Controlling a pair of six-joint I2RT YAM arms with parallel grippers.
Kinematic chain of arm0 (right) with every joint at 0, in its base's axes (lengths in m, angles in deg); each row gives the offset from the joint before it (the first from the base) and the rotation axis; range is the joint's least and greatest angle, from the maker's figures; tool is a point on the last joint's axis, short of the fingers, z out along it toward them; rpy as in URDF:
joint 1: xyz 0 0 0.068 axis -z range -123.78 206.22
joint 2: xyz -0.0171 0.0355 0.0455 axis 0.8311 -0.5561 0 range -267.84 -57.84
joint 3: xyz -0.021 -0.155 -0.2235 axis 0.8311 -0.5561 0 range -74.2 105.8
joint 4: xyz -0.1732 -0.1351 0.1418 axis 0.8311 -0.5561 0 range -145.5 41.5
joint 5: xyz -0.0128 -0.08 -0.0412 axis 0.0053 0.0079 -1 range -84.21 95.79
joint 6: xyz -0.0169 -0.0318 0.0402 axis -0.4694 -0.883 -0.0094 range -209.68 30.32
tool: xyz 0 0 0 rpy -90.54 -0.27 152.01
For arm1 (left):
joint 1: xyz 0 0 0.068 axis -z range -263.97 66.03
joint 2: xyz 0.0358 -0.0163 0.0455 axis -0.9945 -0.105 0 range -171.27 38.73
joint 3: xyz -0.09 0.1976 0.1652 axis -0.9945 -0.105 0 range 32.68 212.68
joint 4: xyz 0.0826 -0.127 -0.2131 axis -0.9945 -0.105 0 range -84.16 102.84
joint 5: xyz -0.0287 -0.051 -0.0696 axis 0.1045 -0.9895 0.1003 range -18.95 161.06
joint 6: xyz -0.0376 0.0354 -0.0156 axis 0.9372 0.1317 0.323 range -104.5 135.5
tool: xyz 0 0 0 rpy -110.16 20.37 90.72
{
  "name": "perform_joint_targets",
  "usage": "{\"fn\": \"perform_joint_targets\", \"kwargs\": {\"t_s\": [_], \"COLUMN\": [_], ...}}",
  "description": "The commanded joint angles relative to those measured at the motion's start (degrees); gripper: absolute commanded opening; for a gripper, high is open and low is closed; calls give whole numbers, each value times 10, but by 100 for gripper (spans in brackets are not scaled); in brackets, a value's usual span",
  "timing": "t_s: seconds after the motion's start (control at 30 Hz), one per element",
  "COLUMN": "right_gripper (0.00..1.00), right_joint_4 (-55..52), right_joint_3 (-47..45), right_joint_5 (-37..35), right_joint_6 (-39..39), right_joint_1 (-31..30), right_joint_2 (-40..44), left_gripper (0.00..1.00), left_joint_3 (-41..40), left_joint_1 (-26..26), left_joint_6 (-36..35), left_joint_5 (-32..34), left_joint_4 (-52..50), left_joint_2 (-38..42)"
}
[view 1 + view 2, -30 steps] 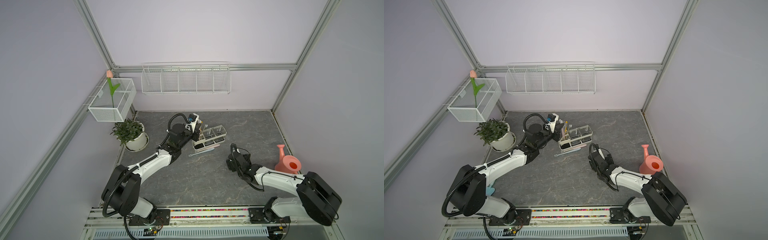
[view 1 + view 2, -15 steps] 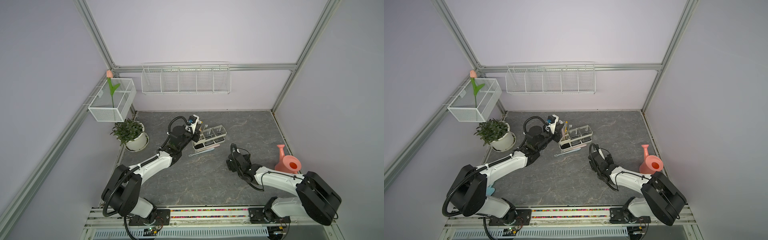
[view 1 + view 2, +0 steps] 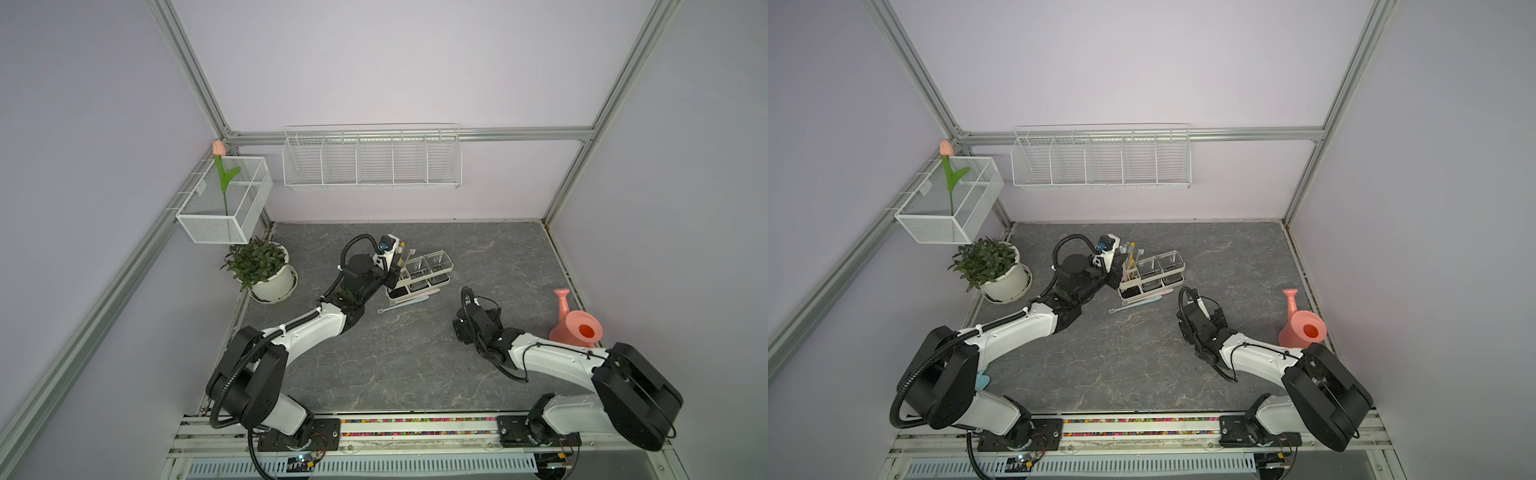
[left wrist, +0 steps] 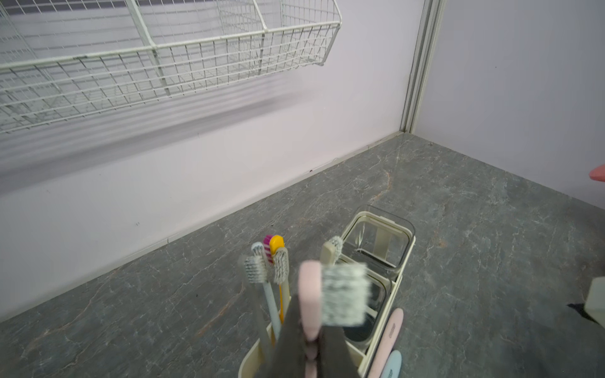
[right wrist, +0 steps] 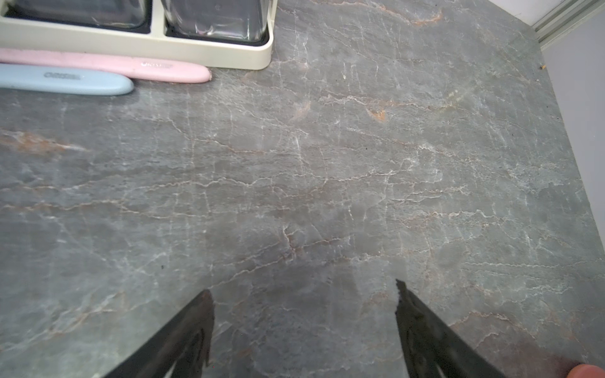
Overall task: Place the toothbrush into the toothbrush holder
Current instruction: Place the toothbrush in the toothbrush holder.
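Pink toothbrush (image 4: 308,304), bristles up, pinched upright in my left gripper (image 4: 312,340) over the left end of the cream toothbrush holder (image 3: 417,277), standing far centre, two clear cups at its right.

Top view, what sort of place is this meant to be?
Probably a mock bathroom counter inside a robot test cell: a toothbrush holder, a wire wall basket, and aluminium framing.

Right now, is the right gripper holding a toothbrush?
No, the right gripper stands open above the tabletop, with nothing between its jaws.
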Motion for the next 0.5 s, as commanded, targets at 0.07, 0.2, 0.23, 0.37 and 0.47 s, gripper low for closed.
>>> {"fn": "perform_joint_targets", "kwargs": {"t_s": [0.07, 0.2, 0.23, 0.37, 0.47], "right_gripper": [89, 89, 89, 89, 89], "right_joint_4": [-9, -11, -10, -10, -11], "right_joint_3": [13, 12, 10, 11, 12], "right_joint_5": [2, 4, 4, 5, 5], "right_joint_6": [9, 10, 11, 11, 11], "right_joint_1": [5, 6, 5, 6, 6], "right_joint_2": [-5, -2, -1, -2, -2], "left_gripper": [0, 0, 0, 0, 0], "left_joint_3": [1, 5, 5, 6, 4], "left_joint_1": [2, 2, 2, 2, 2], "left_joint_6": [-15, -13, -14, -15, -14], "left_joint_5": [19, 18, 17, 20, 22], "left_joint_4": [-14, -14, -13, -13, -7], "left_joint_2": [-20, -36, -38, -44, -50]}}
